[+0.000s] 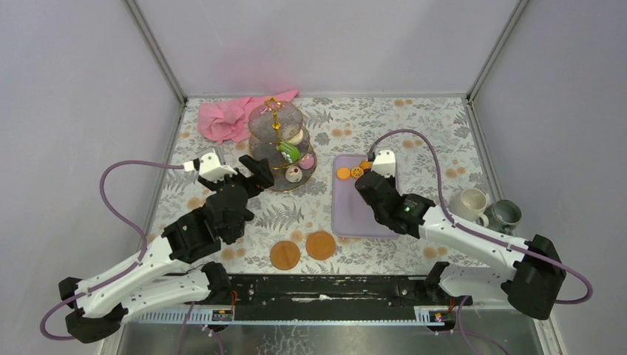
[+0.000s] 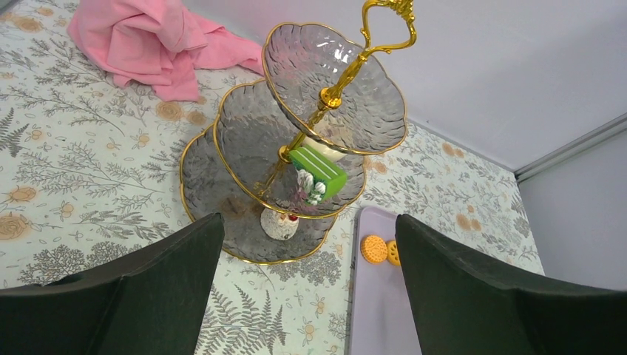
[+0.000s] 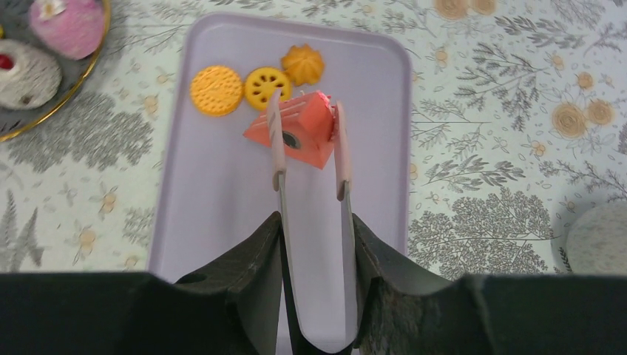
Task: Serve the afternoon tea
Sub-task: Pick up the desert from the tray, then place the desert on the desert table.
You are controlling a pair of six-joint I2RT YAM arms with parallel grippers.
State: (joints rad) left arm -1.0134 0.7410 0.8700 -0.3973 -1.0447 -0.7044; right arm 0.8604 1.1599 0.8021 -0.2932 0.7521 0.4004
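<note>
The desk (image 1: 414, 133), covered in a leaf print, carries everything. The stand (image 1: 265, 117) is at the back, left of centre, upright, with three glass tiers on a gold stem. A lilac tray (image 1: 347, 211) lies just right of it, not touching. A crumpled pink cloth (image 1: 231, 118) lies behind and to the left of the stand. Right of the tray are the cream mug (image 1: 468, 201) and the grey mug (image 1: 505, 214), just beside each other. Two flat brown discs (image 1: 285, 255) lie side by side near the front edge, between the arms.

The left gripper (image 2: 309, 222) hangs near the stand's front left, its jaws wide apart with nothing between them. The right gripper (image 3: 316, 222) is over the tray, closed on the tongs (image 3: 279, 185), whose pink tips pinch a red wedge (image 3: 303, 133). I cannot tell whether the wedge rests on the tray or hangs clear of it.

On the stand's middle tier lies a green cake (image 2: 318, 168) with a pale piece behind it. On the bottom tier sit two cupcakes (image 3: 66, 26), one pink and one white, on the side nearest the tray. Three orange biscuits (image 3: 217, 90) lie in a row at the tray's far end, just beyond the wedge
</note>
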